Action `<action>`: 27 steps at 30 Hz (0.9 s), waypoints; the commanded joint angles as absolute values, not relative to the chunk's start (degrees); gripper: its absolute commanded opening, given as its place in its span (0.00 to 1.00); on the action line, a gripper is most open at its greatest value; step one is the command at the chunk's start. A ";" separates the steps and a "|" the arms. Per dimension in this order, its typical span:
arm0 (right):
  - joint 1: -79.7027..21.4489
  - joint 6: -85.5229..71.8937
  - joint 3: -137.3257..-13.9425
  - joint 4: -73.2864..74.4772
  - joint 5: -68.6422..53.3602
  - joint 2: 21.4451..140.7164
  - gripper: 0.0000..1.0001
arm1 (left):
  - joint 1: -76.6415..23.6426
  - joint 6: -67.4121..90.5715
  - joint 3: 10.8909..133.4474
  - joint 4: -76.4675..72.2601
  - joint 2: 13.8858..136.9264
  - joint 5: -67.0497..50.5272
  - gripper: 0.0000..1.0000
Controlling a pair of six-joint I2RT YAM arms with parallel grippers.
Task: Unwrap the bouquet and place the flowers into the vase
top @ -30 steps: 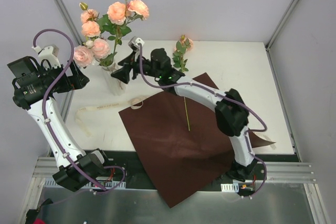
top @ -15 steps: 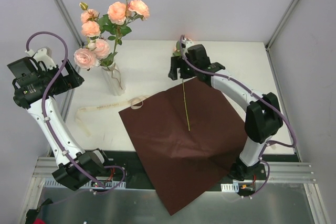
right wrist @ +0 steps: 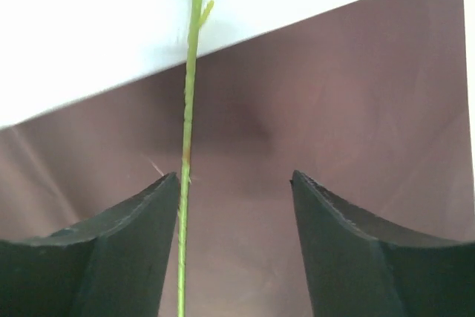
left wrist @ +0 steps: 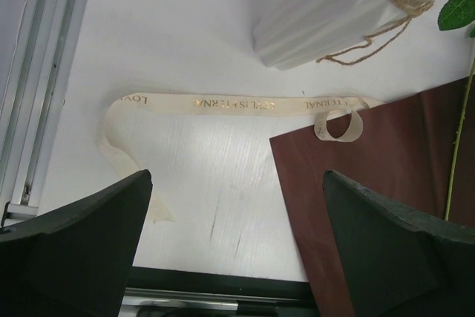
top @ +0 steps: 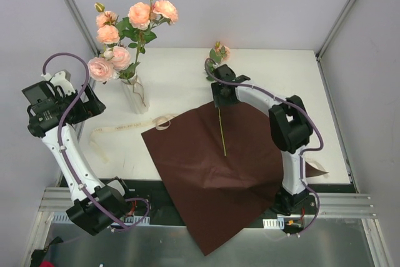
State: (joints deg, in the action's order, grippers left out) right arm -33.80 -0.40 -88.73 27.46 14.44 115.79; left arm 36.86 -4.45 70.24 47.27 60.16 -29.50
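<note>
One flower (top: pixel 221 130): thin green stem flat on the unfolded dark red paper (top: pixel 200 173), peach bloom on the table (top: pixel 281 79) beyond. Right claw (right wrist: pixel 236 183) spread, stem between its fingers, ungripped. Left claw (left wrist: pixel 237 176) spread wide near the white vase (top: pixel 134 95) of roses (top: pixel 139 14).

A cream vase (top: pixel 135 95) stands at the far left of the white table (top: pixel 294 79), holding peach-pink flowers (top: pixel 128 29) that rise well above its rim. The dark red paper (top: pixel 212 173) lies opened out flat, its near corner hanging past the table's front edge. One thin green stem (top: pixel 222 132) lies on the paper, its bloom (top: pixel 220 53) out on bare table beyond the far edge. The right gripper (top: pixel 219 97) points down over that stem at the paper's far edge; from up here its fingers are hidden. A cream ribbon (top: pixel 122 129) lies loose in front of the vase, its looped end at the paper's left corner. The left gripper (top: pixel 95 101) hangs left of the vase, apart from it.
</note>
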 commanded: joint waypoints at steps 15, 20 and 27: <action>-33.75 -1.23 -96.77 27.16 13.10 124.01 0.56 | 37.26 -7.56 66.53 43.59 58.45 -31.64 0.99; -33.75 -3.07 -94.93 25.58 13.88 120.95 0.55 | 37.27 -7.91 66.27 43.59 58.01 -32.25 0.99; -34.28 -3.87 -94.30 23.47 15.38 117.60 0.55 | 37.26 -8.35 65.57 43.51 57.83 -32.78 0.99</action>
